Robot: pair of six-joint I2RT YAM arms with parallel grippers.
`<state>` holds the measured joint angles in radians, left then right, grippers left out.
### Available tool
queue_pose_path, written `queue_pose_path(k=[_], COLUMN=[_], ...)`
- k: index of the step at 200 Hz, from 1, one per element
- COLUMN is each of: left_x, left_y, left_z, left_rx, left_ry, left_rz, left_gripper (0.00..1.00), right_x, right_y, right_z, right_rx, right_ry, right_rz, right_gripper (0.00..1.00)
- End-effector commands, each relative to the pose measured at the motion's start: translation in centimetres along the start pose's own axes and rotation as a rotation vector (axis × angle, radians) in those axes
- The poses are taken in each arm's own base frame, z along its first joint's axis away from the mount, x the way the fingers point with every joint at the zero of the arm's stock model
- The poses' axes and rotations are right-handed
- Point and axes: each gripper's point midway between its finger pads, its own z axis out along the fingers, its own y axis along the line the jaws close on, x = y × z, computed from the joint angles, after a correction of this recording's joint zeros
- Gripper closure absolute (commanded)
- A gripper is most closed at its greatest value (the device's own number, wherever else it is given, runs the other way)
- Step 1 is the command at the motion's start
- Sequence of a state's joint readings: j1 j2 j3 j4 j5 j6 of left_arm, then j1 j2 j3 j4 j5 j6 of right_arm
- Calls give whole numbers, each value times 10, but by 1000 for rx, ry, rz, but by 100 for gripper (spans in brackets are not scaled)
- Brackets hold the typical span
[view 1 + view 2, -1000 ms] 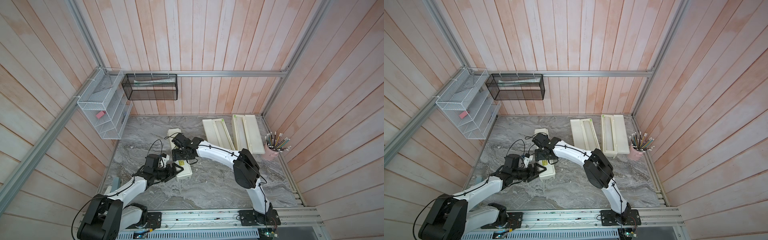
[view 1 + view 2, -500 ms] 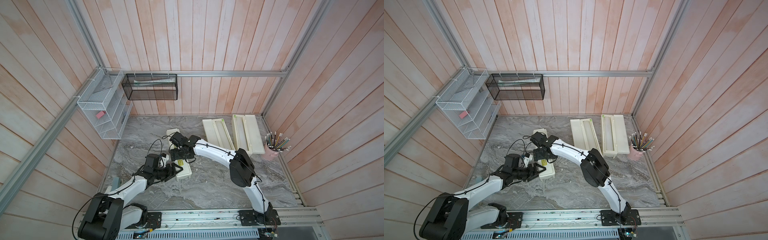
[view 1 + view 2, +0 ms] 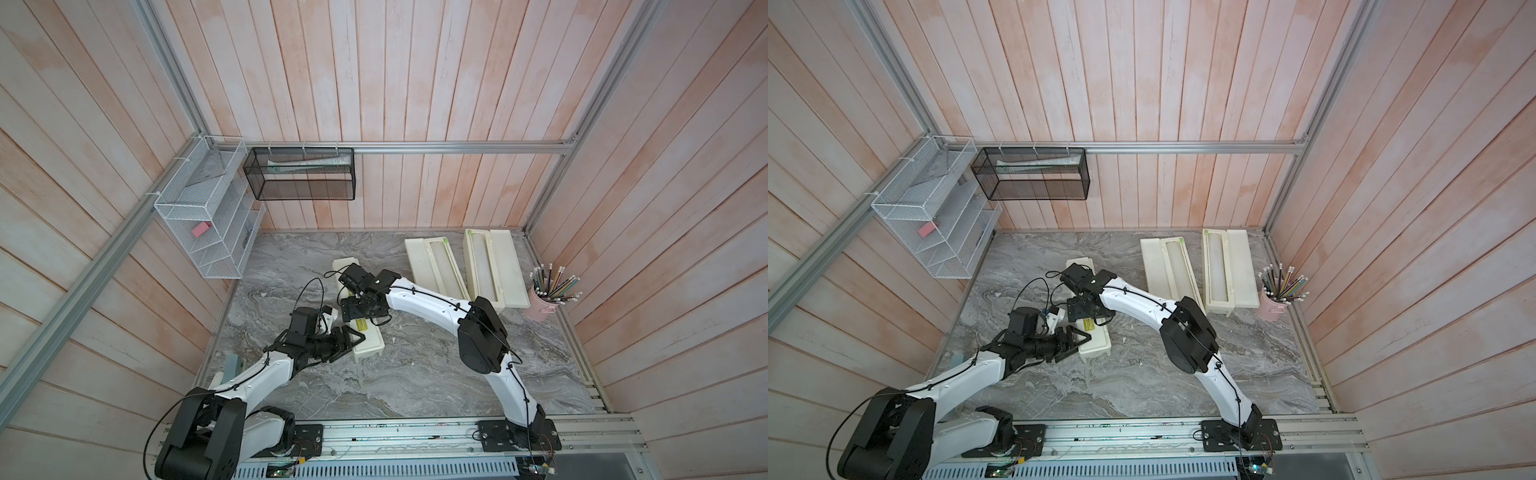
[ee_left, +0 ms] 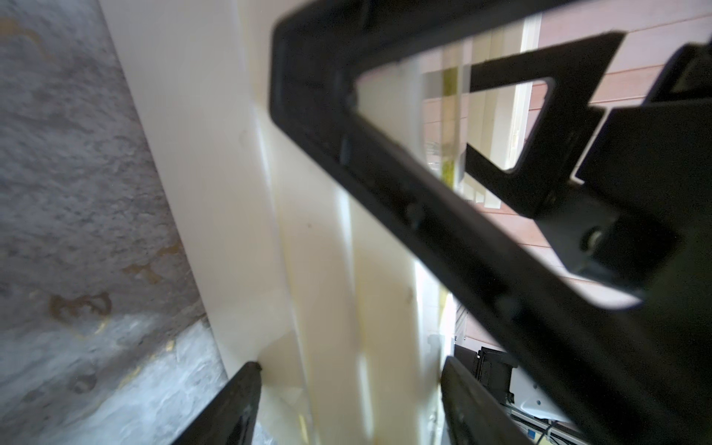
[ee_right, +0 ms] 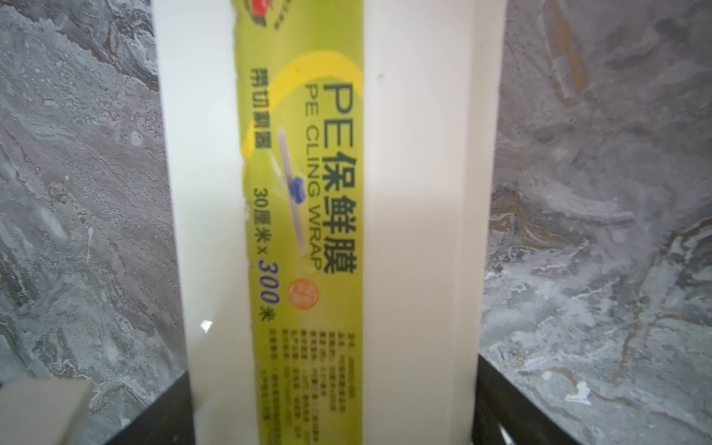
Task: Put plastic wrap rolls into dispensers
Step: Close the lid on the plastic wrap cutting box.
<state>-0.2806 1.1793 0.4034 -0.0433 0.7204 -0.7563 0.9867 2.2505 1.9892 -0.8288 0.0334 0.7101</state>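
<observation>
Two dispensers (image 3: pixel 419 266) lie open, rolls (image 3: pixel 481 266) loaded; third dispenser (image 3: pixel 369 344) closed, right hand (image 3: pixel 354 312) wide astride it, left hand (image 3: pixel 355 337) part-open at its end, neither grip clear

Lit brightly and evenly in both top views, with only soft, faint shadows on the grey desk (image 3: pixel 415 374). Bowed the straight wall planks (image 3: pixel 374 75) toward the frame edges, as under a wide lens. Smeared and defocused throughout the left wrist view, the left end effector (image 4: pixel 350 370) and the cream dispenser (image 4: pixel 215 154) alike, with a washed-out bright strip behind. Held the label (image 5: pixel 304 215) legible in the right wrist view, though slightly soft, the cream plastic close to overexposure.
</observation>
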Motion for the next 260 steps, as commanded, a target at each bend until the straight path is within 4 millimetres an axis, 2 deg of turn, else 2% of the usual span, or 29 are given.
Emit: queue_pose_path(k=[1,75,108,187,223,242,260], left_x=[11,12,14,23,23,25,26], left_y=[-10,-29,-26,6,11,15,18], left_z=[-2,-13,-11,1,3,4,5], left_rx=[36,88,89,17,1,-9,-17], left_ry=[40,40,46,62,60,62,68], left_rz=[-1,21,16,-39,-47,-53,-56], left_gripper=[24,21,21,36,44,53,53], right_x=[3,3,3,3,6,5,4], right_y=[17,17,16,21,24,26,26], right_z=[11,11,11,8,9,9,9], right_rx=[-45,-45,-42,-61,-68,-72,-72], right_ry=[10,12,12,13,20,19,21], right_rz=[6,1,2,5,3,4,3], right_gripper=[8,8,8,9,9,9,9])
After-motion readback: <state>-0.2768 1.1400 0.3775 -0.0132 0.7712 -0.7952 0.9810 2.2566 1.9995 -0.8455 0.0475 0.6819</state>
